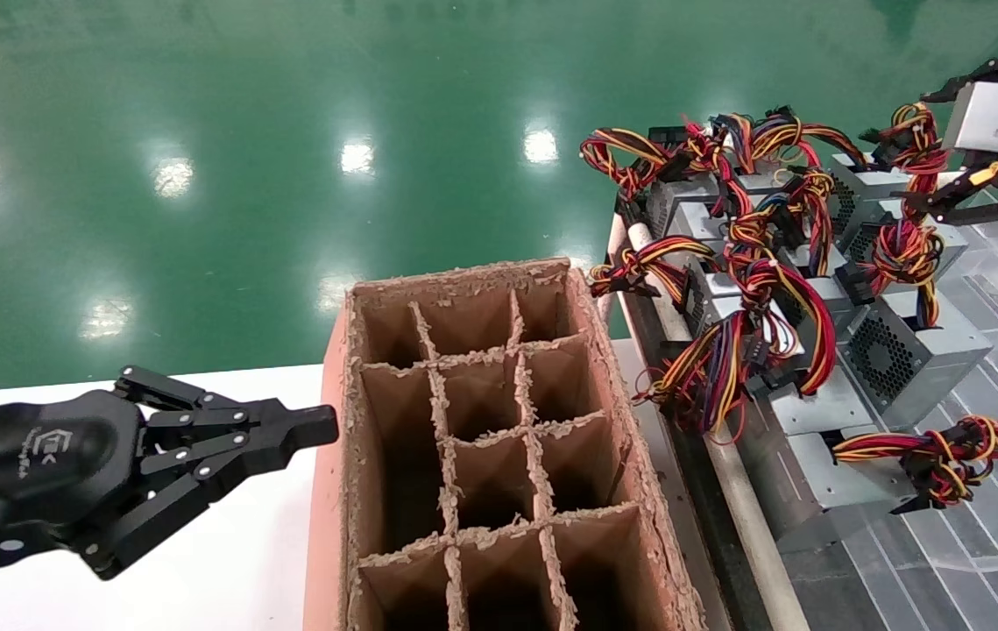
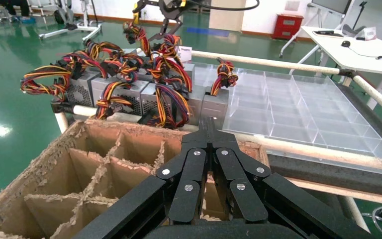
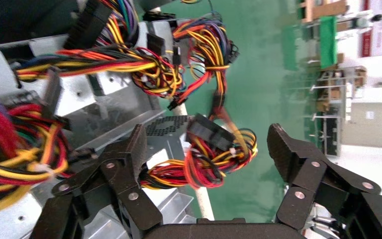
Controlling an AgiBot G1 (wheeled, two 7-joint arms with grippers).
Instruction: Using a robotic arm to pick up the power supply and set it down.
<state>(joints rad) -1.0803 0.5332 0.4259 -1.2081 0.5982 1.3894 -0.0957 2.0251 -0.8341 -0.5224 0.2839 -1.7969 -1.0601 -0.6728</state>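
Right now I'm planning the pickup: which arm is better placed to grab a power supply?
Right. The right gripper is open among the power supplies; the left gripper is shut beside the cardboard box.

White table (image 1: 201, 570) w/ cardboard divider box (image 1: 481, 456)

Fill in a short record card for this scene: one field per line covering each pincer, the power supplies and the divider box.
left pincer: shut, empty, beside the cardboard divider box
right pincer: open, around a wire bundle of a power supply, nothing gripped
power supplies: grey boxes with red, yellow and black wires, grouped on the rack right of the box
divider box cells: all visible ones empty
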